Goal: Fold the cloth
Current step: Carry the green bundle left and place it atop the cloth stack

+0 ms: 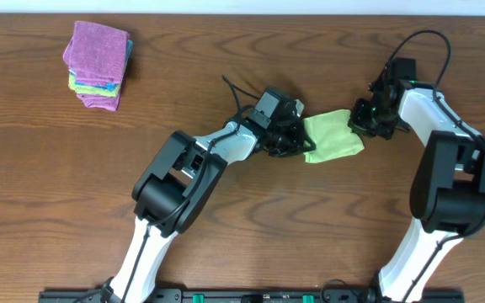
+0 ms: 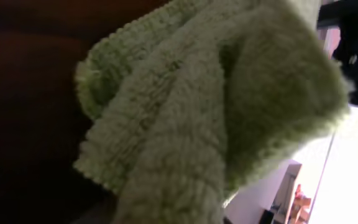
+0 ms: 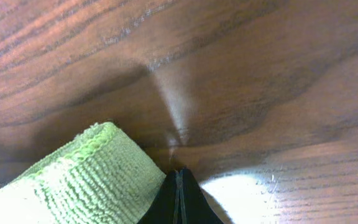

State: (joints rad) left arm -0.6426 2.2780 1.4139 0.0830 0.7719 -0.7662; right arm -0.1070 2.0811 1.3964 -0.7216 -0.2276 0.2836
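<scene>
From above, the cloth [image 1: 333, 135] lies right of the middle, between my left claw [image 1: 291, 139] and right claw [image 1: 365, 123].

Left wrist: the cloth [image 2: 216, 112] is bunched up close. I cannot tell that claw's grip.

Right wrist: jaws squeezed together, cloth [image 3: 79, 180] touching them.

I think the folding is done. Next I must bring the cloth to the stack.

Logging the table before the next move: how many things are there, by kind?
Green cloth: 1
Stack of folded cloths: 1 (layers too small to count)
Robot arms: 2 (left arm, right arm)
Total: 4
</scene>
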